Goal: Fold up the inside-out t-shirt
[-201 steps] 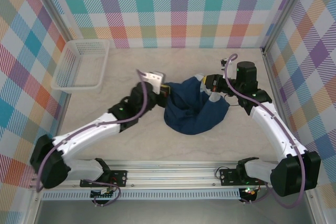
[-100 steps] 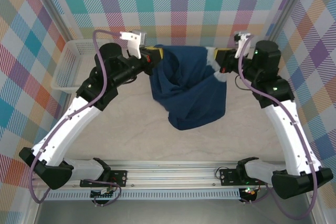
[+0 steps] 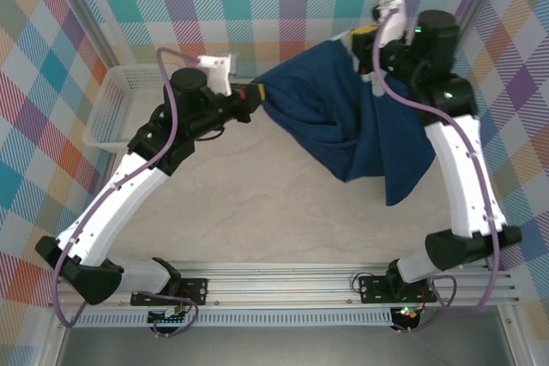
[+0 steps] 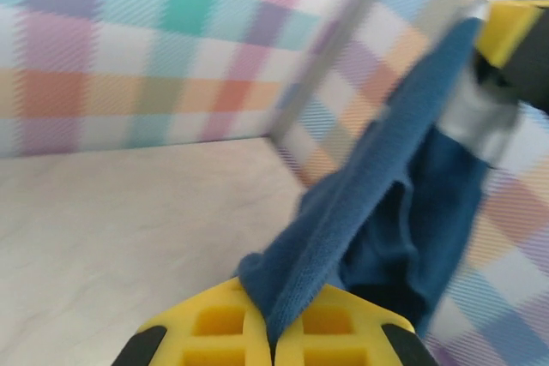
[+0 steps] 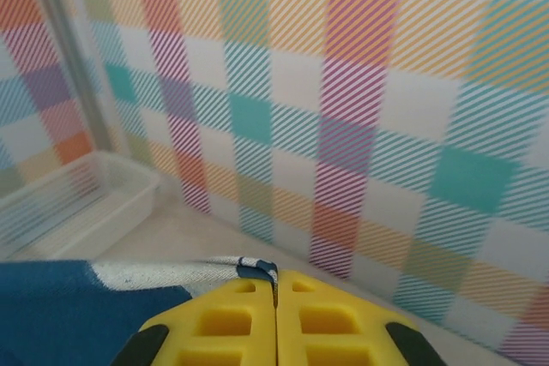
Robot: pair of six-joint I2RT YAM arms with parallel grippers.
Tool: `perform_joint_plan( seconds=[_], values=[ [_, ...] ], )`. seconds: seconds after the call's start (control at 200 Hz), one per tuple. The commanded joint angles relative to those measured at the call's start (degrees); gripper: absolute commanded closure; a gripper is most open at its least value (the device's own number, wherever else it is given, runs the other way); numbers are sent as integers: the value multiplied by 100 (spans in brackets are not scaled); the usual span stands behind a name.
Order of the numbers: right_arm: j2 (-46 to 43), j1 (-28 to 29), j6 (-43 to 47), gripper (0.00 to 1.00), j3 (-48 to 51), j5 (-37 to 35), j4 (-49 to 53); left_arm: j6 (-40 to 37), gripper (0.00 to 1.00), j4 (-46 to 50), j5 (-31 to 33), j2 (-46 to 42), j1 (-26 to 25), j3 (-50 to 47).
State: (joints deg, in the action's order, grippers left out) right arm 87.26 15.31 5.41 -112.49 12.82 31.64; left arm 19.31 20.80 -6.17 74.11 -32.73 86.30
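The inside-out t-shirt (image 3: 343, 117), dark navy, hangs in the air, stretched between both grippers near the back wall. My left gripper (image 3: 255, 92) is shut on its left edge; in the left wrist view the fabric (image 4: 377, 203) runs up out of the closed yellow jaws of that gripper (image 4: 274, 323). My right gripper (image 3: 364, 39) is higher, shut on the shirt's other edge. In the right wrist view a white-taped seam (image 5: 171, 270) of the shirt (image 5: 69, 315) is pinched between the right gripper's (image 5: 275, 293) closed jaws. A long flap droops toward the lower right (image 3: 403, 173).
A white mesh basket (image 3: 129, 109) stands at the back left of the table, also seen in the right wrist view (image 5: 69, 203). Checkered walls enclose the back and both sides. The right arm (image 3: 463, 169) stands tall along the right wall.
The shirt has left the table. Both grippers rose with it toward the back wall, the right one highest, and moved apart, stretching it out; its lower part has swung right.
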Motion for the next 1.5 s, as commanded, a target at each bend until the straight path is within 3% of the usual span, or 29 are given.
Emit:
perform_joint_plan(
  seconds=[0.0, 0.12, 0.19, 0.235, 0.29, 0.39, 0.5, 0.585, 0.72, 0.815, 0.9, 1.075, 1.205, 1.495],
  values=[
    [844, 257, 121, 80, 460, 535, -113, 342, 100, 229, 1041, -274, 553, -1229],
    [2000, 657, -104, 63, 344, 117, 551, 544, 100, -225, 1465, -99, 1053, -2797],
    [2301, 786, -341, 54, 432, -172, 890, 599, 82, -385, 1821, 148, 1183, -3394],
    [2206, 894, -433, 44, 859, -346, 837, 605, 65, -382, 1986, 249, 1199, -3618],
    [1890, 1049, -585, 42, 1575, -464, 639, 635, 56, -303, 2041, 212, 1191, -3839],
    [1158, 1409, -932, 40, 3097, -252, 121, 658, 43, -440, 1386, -285, 1049, -4311],
    [899, 1665, -1511, 36, 4228, -102, -406, 836, 34, -1210, 351, -610, 471, -4775],
    [1074, 1737, -1637, 32, 4446, -291, -678, 814, 31, -1634, -121, -98, 124, -4673],
    [1443, 1818, -1709, 29, 4367, -435, -885, 292, 29, -1455, -3, 1120, -101, -3864],
    [1652, 1818, -1634, 33, 4297, -755, -1009, 118, 32, -1337, -43, 1756, -102, -3399],
    [1836, 1818, -1555, 44, 4139, -896, -1069, 36, 40, -1302, 37, 2125, -102, -3101],
    [2145, 1800, -1424, 79, 3880, -1072, -981, -62, 75, -1183, 185, 2484, -68, -2765],
    [1728, 1638, -1204, 100, 3881, -1505, -722, -201, 100, -1122, 212, 2134, 31, -2792],
    [-279, 1074, -840, 100, 3977, -1502, -78, -291, 100, -1172, -101, -106, 403, -3019]
  ],
)
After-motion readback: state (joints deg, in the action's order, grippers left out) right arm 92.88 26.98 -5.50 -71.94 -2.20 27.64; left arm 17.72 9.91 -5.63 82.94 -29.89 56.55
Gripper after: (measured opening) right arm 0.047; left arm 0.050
